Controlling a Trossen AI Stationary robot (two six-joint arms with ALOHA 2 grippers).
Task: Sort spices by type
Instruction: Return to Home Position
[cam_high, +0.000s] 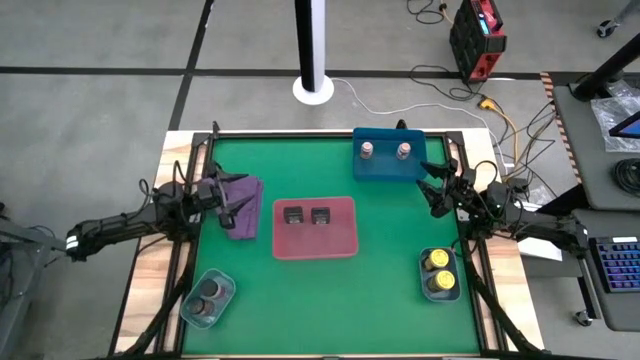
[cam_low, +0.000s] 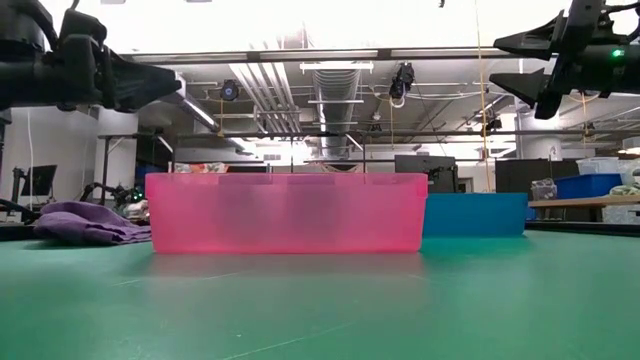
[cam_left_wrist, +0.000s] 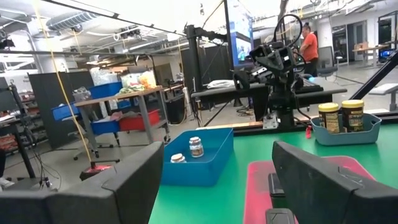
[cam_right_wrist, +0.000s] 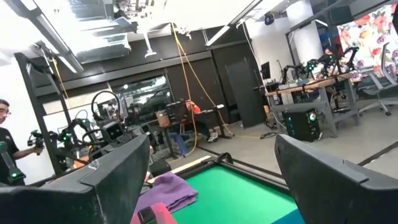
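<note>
Across the green-matted desk (cam_high: 330, 300) sorting reads complete: two black square tins (cam_high: 294, 214) in the translucent pink plastic tray (cam_high: 315, 242); two pale round-topped jars (cam_high: 366, 150) in the deep blue tray (cam_high: 385, 170); two dark brownish shakers (cam_high: 211, 292) in the grey-blue bin (cam_high: 228, 283); two yellow-capped jars (cam_high: 437, 260) in the small blue bin (cam_high: 423, 272). Left hand (cam_high: 225, 200) hangs raised over the crumpled purple cloth (cam_high: 246, 212), fingers (cam_left_wrist: 124, 186) spread, empty; right hand (cam_high: 435, 190) raised beside the blue tray, likewise splayed, empty. Risk on retreat: a dipping finger snags the soft cloth or clips a thin tray wall (smooth plastic likely slides), toppling upright jars.
</note>
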